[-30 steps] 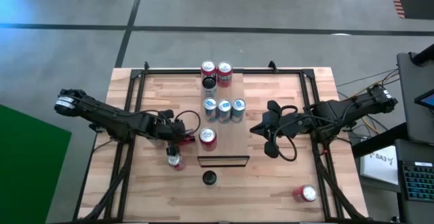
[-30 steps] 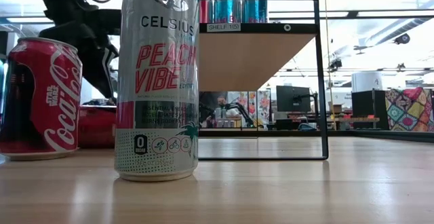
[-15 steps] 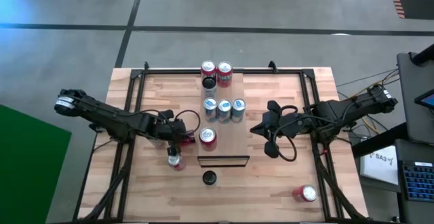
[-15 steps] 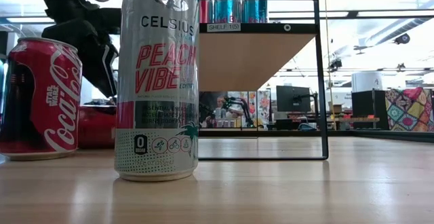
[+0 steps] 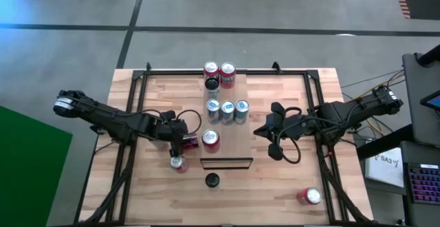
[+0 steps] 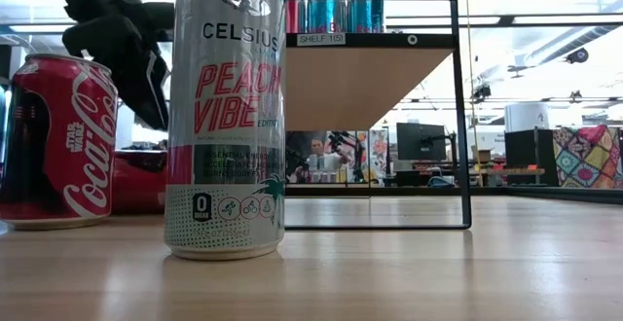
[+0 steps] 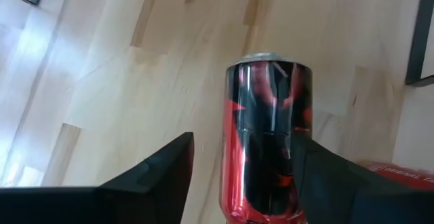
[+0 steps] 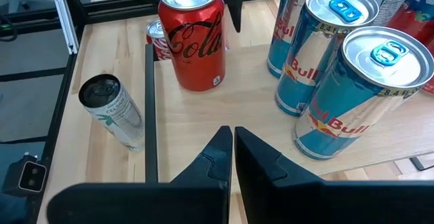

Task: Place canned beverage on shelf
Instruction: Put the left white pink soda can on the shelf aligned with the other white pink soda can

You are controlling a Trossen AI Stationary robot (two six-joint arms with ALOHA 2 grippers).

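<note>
overall, the planked wooden table (image 5: 275, 186) carries the shelf (image 5: 230, 134), a raised light board running down the middle; one red coca-cola can (image 5: 211, 139) stands upright near its dark-edged end and three blue-silver red bull cans (image 5: 227, 111) stand in a cluster farther along. two arms: the left gripper (image 5: 180, 143) sits low beside the shelf with its fingers (image 7: 159, 173) parted, one dark red-black can (image 7: 266, 136) lying between them, one finger close against it and a clear gap at the other. the right gripper (image 5: 267, 131) hovers on the opposite side of the shelf, fingers (image 8: 217, 153) pressed together on nothing. count of cans off the shelf: one coca-cola can (image 5: 178, 162) upright near the left gripper, one dark-topped can (image 5: 212, 180) past the shelf end, one red can (image 5: 309, 197) alone near the table corner.
</note>
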